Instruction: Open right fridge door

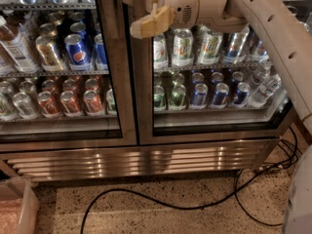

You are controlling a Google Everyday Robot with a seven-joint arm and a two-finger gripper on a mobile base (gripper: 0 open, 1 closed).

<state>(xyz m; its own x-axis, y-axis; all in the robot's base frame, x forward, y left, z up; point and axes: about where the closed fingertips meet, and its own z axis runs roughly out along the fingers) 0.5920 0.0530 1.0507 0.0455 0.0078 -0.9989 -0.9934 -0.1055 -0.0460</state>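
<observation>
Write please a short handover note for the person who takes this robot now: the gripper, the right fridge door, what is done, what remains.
Gripper: high in the view, in front of the left edge of the right fridge door, beside the left door. Contact cannot be told.
Door: closed, flush with the left one.
Done: gripper is at the door edge.
Left: take hold, pull the door open. Mind the black cable on the floor.

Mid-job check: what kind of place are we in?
Probably a shop or break-room pantry: stainless-framed glass right fridge door, shelves of rowed drink cans, speckled terrazzo floor. The tan gripper hovers by that door's upper-left frame.
</observation>
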